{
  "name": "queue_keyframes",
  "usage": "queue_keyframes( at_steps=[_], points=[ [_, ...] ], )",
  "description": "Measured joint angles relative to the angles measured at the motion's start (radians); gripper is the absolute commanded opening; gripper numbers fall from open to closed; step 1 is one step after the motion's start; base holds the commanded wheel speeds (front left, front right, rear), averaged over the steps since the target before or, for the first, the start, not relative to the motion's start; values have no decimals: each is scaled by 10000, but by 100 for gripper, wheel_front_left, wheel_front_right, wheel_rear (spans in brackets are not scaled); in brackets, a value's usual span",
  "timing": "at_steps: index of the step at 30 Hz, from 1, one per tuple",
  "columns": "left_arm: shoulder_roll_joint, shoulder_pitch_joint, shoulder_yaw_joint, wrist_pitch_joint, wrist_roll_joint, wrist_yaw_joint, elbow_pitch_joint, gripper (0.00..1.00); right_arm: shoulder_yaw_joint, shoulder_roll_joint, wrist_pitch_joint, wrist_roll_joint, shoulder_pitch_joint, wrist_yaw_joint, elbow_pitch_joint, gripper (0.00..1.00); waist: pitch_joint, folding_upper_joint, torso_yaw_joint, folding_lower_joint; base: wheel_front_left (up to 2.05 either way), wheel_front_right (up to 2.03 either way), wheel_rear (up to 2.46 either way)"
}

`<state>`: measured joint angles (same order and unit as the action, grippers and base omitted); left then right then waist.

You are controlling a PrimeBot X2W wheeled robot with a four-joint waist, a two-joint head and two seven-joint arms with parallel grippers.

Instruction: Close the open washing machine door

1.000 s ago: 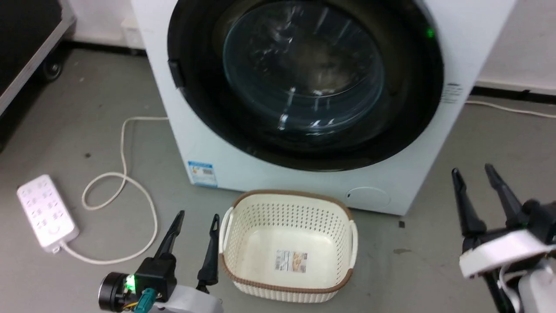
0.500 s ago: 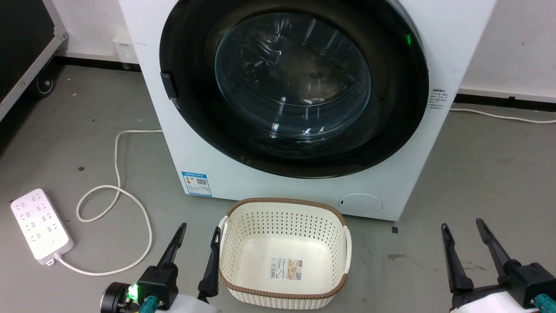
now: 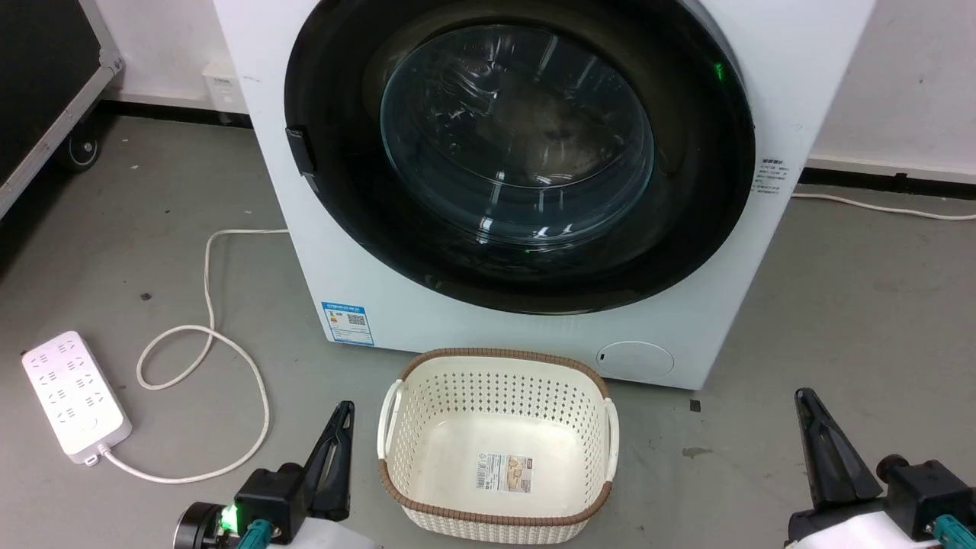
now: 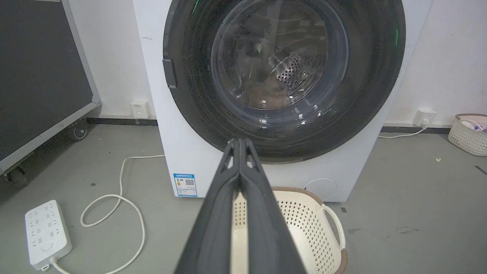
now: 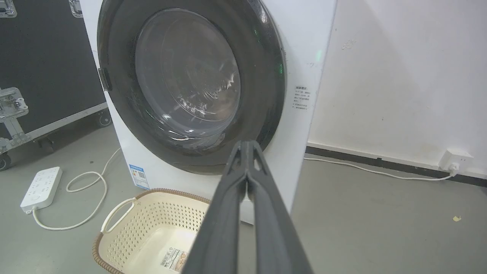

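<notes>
Door shut on the washer, both grippers low and holding nothing.

You see the washing machine door (image 3: pixel 518 152) lying closed against the front of the washing machine (image 3: pixel 427 328), with its glass bowl facing you and a green light near its upper right rim. Your left gripper (image 3: pixel 343 418) hangs at the lower left, just beside the cream laundry basket (image 3: pixel 496 355), which stands on the floor (image 3: pixel 839 305) in front of the machine. Your right gripper (image 3: pixel 810 412) hangs at the lower right, well apart from the basket. Both wrist views show the jaws clenched, the 2 fingers of each pressed together on nothing. A white power strip (image 3: pixel 72 396) lies on the floor to the left.
</notes>
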<state>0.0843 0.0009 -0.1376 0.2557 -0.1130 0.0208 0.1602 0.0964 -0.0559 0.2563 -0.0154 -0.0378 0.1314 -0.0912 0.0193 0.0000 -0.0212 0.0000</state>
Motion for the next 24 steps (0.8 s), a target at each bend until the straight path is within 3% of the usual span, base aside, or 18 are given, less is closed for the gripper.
queue_keyframes(
  at_steps=[24],
  points=[
    [-59,-1,274,-535,151,-6,-299,0,-192,0,-533,2,12,0,127,0,-43,0,47,0,0,0,0]
  ],
)
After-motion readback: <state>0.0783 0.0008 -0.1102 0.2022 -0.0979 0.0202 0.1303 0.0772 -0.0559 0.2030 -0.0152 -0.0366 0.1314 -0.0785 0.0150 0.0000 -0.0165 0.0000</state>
